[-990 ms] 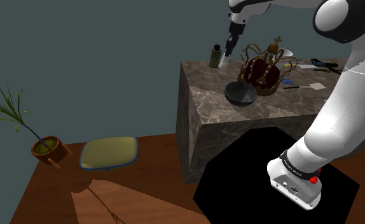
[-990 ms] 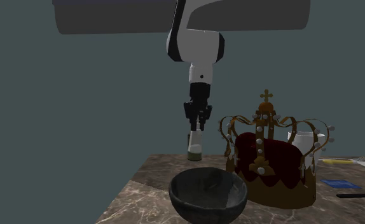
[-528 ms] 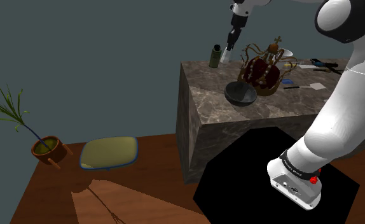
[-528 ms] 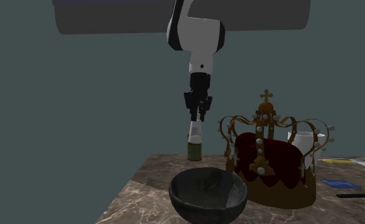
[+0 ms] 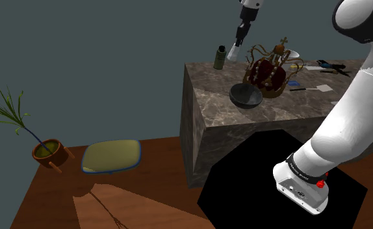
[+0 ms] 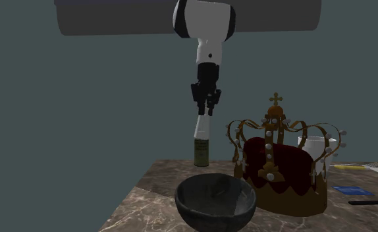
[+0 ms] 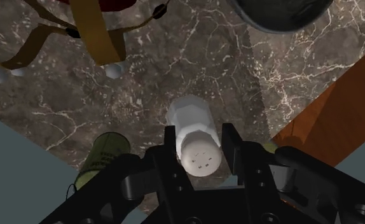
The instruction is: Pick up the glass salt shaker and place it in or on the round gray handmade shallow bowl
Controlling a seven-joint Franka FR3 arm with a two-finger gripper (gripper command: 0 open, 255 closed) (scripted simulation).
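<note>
The gripper (image 6: 205, 111) is clamped on the white salt shaker (image 6: 201, 125), its fingers (image 7: 170, 147) pressing the perforated cap end from both sides. The shaker hangs clear of the marble bench (image 5: 208, 107), over a far corner where an olive bottle (image 5: 220, 57) stands. The dark grey bowl (image 5: 245, 95) sits farther along the edge from that corner, just beside a gold and crimson crown (image 5: 270, 68).

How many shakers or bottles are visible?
2. A white shaker clasped in the gripper above the counter; a green bottle standing on it. The crown may hide others.
</note>
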